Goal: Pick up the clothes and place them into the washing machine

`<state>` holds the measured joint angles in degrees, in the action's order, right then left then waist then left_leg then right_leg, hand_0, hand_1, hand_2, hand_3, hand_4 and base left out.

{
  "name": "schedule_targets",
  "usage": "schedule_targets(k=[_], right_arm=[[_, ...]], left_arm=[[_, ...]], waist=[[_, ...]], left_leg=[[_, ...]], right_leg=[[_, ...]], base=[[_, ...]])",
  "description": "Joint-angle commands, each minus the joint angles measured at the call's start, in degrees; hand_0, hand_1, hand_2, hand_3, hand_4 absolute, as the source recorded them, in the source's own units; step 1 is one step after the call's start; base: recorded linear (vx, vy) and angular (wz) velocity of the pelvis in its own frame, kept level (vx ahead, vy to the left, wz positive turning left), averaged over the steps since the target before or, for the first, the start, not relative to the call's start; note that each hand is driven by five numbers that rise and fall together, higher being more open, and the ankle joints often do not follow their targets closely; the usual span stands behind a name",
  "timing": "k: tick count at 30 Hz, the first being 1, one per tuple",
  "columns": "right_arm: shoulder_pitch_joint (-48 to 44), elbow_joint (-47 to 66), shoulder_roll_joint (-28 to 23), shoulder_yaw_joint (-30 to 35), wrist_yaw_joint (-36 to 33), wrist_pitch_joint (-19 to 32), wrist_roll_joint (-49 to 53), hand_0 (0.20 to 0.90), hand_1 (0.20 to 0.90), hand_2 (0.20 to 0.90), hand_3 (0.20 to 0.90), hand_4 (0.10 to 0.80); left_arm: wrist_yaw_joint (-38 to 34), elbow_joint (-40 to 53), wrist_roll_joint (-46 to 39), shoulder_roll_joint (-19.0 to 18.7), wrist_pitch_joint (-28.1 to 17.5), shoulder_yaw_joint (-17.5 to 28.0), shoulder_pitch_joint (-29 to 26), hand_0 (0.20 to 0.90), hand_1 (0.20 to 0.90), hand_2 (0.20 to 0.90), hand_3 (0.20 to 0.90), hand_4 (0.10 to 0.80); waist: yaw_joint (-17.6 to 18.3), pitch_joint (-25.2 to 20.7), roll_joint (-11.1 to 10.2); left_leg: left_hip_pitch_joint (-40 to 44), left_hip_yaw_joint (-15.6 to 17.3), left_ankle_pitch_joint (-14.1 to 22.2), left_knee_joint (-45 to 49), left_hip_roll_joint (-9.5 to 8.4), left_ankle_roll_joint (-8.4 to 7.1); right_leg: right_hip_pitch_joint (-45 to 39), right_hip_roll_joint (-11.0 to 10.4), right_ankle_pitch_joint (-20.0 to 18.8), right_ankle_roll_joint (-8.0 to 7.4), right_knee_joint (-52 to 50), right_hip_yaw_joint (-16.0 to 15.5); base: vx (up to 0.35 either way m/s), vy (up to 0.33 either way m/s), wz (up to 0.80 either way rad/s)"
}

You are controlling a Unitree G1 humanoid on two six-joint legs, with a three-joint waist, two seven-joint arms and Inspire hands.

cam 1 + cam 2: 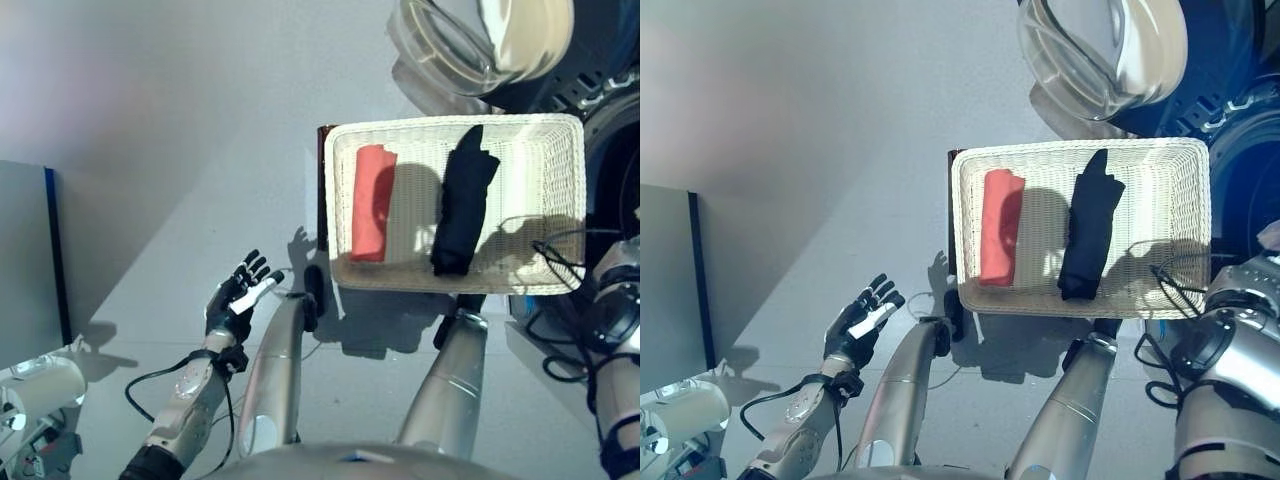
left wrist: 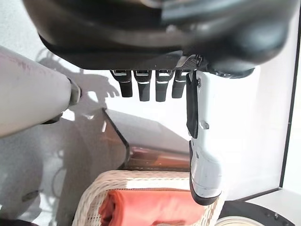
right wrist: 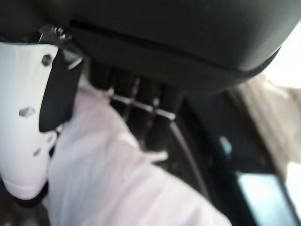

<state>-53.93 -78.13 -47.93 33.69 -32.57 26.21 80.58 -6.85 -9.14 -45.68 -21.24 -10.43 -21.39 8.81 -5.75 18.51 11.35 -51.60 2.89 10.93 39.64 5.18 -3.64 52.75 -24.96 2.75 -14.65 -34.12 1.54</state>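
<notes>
1. A pale pink-white garment lies against the right hand; its fingers curl over the cloth and the white-covered thumb presses its side, so the hand holds it. Its full shape is cut off, so its long axis cannot be told.
2. In the eye views the right hand is hidden at the right edge beside the washing machine, whose glass door stands open.
3. In the white wicker basket a rolled red garment and a folded black garment lie side by side, apart, long axes running from near to far.
4. The left hand hovers over the floor well left of the basket, fingers spread wide, holding nothing.
</notes>
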Motion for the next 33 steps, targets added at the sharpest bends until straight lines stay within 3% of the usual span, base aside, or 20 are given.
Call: schedule_targets(k=[1,7,10,14,15,16,17,26,33], right_arm=[[-1.7,2.0,-10.0,-7.4,1.4,3.3,-4.8,0.2,0.2,0.2,0.2,0.3],[-4.3,3.5,-8.4,-10.1,1.6,4.5,-5.4,0.2,0.2,0.2,0.2,0.3],[-4.0,3.0,-8.9,-9.3,0.3,5.5,-5.5,0.2,0.2,0.2,0.2,0.3],[-2.2,1.4,-8.8,-7.6,-0.6,5.5,-5.4,0.2,0.2,0.2,0.2,0.3],[-1.9,1.2,-8.7,-7.4,-0.5,5.3,-5.2,0.461,0.461,0.461,0.461,0.486],[-1.4,0.9,-8.4,-6.9,-0.3,5.1,-4.7,0.831,0.831,0.831,0.831,0.751],[-1.3,0.9,-8.4,-6.8,-0.1,5.1,-4.6,0.9,0.9,0.9,0.9,0.8],[-0.6,0.4,-6.0,-6.1,-0.2,4.7,-3.8,0.9,0.9,0.9,0.9,0.8],[1.9,1.4,1.0,-7.9,1.5,1.7,-6.9,0.9,0.9,0.9,0.9,0.8]], left_arm=[[0.1,2.6,-0.4,-2.2,-3.8,1.6,2.7,0.9,0.9,0.9,0.9,0.8],[-0.5,2.6,0.0,-2.2,-4.1,1.0,1.7,0.9,0.9,0.9,0.9,0.8],[-0.9,2.3,0.2,-2.1,-4.1,1.7,1.6,0.9,0.9,0.9,0.9,0.8],[-1.3,1.4,0.2,-1.7,-4.2,2.8,1.7,0.9,0.9,0.9,0.9,0.8],[-1.2,1.2,0.2,-1.7,-4.2,2.8,1.8,0.9,0.9,0.9,0.9,0.8],[-1.1,1.0,0.2,-1.5,-4.1,2.9,2.0,0.9,0.9,0.9,0.9,0.8],[-1.0,1.0,0.2,-1.5,-4.1,2.9,2.0,0.9,0.9,0.9,0.9,0.8],[-0.7,0.8,-0.6,-1.8,-4.1,3.3,2.3,0.9,0.9,0.9,0.9,0.8],[0.0,-0.8,-0.3,-1.8,-4.2,2.0,0.5,0.9,0.9,0.9,0.9,0.8]], waist=[[0.2,-2.8,0.3],[0.6,-2.6,-0.1],[0.8,-2.5,-0.2],[0.9,-3.2,-0.1],[0.9,-3.1,0.0],[1.0,-3.3,0.0],[1.0,-3.7,-0.1],[0.7,-3.6,-0.2],[0.2,-2.5,-1.4]], left_leg=[[0.3,-4.5,-4.4,-5.9,2.93,-3.82],[1.3,-4.3,-4.1,-7.1,3.18,-3.99],[1.1,-4.3,-5.3,-7.8,2.95,-3.95],[1.1,-4.7,-4.2,-7.5,2.88,-4.12],[0.6,-4.5,-5.3,-7.7,2.89,-3.96],[0.5,-4.4,-5.3,-7.7,2.99,-3.92],[0.9,-4.5,-4.2,-7.6,3.04,-4.05],[1.8,-4.2,-4.5,-7.9,2.82,-3.76],[6.7,-3.4,-7.4,-13.4,2.76,-3.89]], right_leg=[[-0.4,1.9,5.6,3.99,-6.4,-0.6],[-0.8,2.2,6.0,3.76,-5.9,-0.4],[-0.8,2.2,5.2,4.07,-5.5,-0.8],[-1.1,2.4,6.3,3.89,-5.8,-0.8],[-0.7,2.3,5.1,4.13,-5.4,-1.0],[-0.6,2.3,5.0,4.09,-5.3,-1.0],[-1.0,2.4,6.1,3.82,-5.6,-0.8],[-2.6,2.3,5.0,3.65,-4.0,-1.1],[-10.4,2.3,0.8,2.79,4.2,-4.0]], base=[[0.069,-0.037,0.05],[0.017,-0.005,-0.01],[0.013,-0.009,0.01],[-0.024,0.0,0.03],[0.0,0.0,0.0],[0.0,0.0,0.0],[0.069,-0.003,0.0],[-0.007,0.007,-0.01],[0.016,-0.011,-0.04]])
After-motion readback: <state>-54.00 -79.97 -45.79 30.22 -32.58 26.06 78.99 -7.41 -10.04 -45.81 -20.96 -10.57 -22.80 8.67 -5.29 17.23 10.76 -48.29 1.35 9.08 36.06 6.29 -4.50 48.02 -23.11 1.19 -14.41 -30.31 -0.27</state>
